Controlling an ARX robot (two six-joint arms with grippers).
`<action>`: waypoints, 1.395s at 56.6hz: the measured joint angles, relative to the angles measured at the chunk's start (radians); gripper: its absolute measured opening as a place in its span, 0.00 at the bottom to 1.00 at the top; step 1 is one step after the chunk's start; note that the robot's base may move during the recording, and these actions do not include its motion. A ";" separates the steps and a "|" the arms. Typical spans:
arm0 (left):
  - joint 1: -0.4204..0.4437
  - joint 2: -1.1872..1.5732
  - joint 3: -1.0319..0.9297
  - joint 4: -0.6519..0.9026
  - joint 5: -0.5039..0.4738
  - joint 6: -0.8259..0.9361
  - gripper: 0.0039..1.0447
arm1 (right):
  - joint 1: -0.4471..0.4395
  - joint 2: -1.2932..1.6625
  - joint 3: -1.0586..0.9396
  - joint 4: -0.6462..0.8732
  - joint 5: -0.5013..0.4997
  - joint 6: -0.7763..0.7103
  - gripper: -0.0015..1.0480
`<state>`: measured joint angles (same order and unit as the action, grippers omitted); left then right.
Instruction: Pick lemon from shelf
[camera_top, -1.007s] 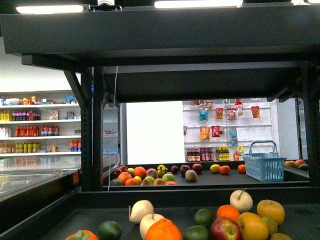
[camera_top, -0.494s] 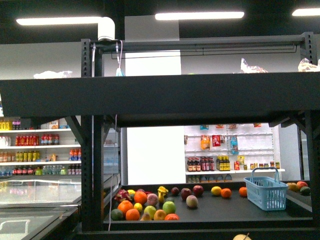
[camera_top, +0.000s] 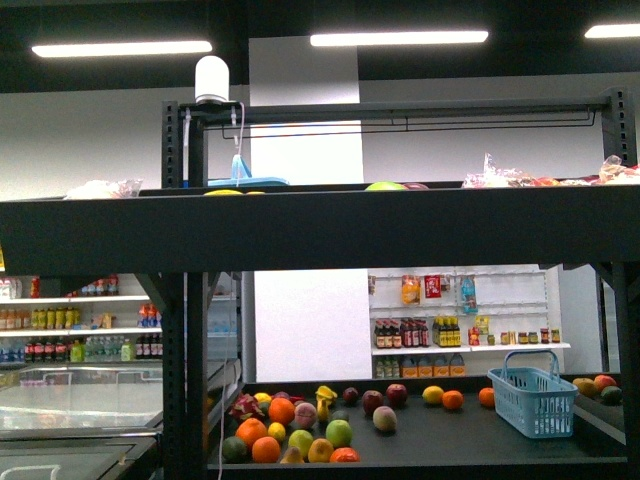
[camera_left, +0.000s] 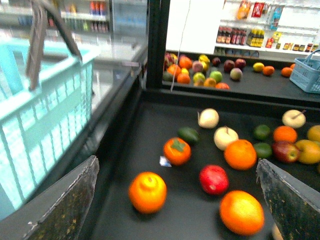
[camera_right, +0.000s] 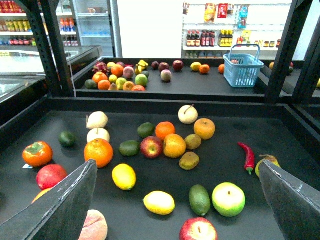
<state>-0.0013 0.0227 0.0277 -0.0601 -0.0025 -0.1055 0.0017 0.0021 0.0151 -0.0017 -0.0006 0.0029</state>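
The right wrist view looks down on a black tier of the shelf (camera_right: 225, 150) strewn with fruit. Two bright yellow ovals lie there: a lemon (camera_right: 159, 202) with pointed ends, and another lemon (camera_right: 124, 176) a little further away. My right gripper (camera_right: 176, 165) hangs open above them, touching nothing. My left gripper (camera_left: 177, 160) is open too, over oranges (camera_left: 148, 191) and a red fruit (camera_left: 214, 179) on the same dark tier (camera_left: 150, 220). In the front view neither arm shows, only the shelf's thick upper edge (camera_top: 320, 230).
Close around the lemons lie a green avocado (camera_right: 199, 199), a green apple (camera_right: 228, 198), a red apple (camera_right: 198, 230) and a red chilli (camera_right: 246, 155). A teal basket (camera_left: 35, 125) hangs beside the left gripper. Black uprights (camera_right: 52, 45) frame the tier. A further display holds fruit and a blue basket (camera_top: 533, 400).
The front view has risen. The near fruit tier dropped out of the bottom of the picture, and the upper tier's edge and its top surface now show.
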 joint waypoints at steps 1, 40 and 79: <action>-0.002 0.016 0.005 -0.015 0.001 -0.064 0.93 | 0.000 0.000 0.000 0.000 0.000 0.000 0.93; 0.777 1.189 0.796 0.229 0.822 -1.034 0.93 | 0.000 0.000 0.000 0.000 0.000 0.000 0.93; 0.667 1.756 1.337 0.208 0.682 -1.029 0.93 | 0.000 0.000 0.000 0.000 0.000 0.000 0.93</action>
<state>0.6659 1.7782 1.3647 0.1478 0.6800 -1.1343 0.0017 0.0021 0.0151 -0.0017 -0.0006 0.0029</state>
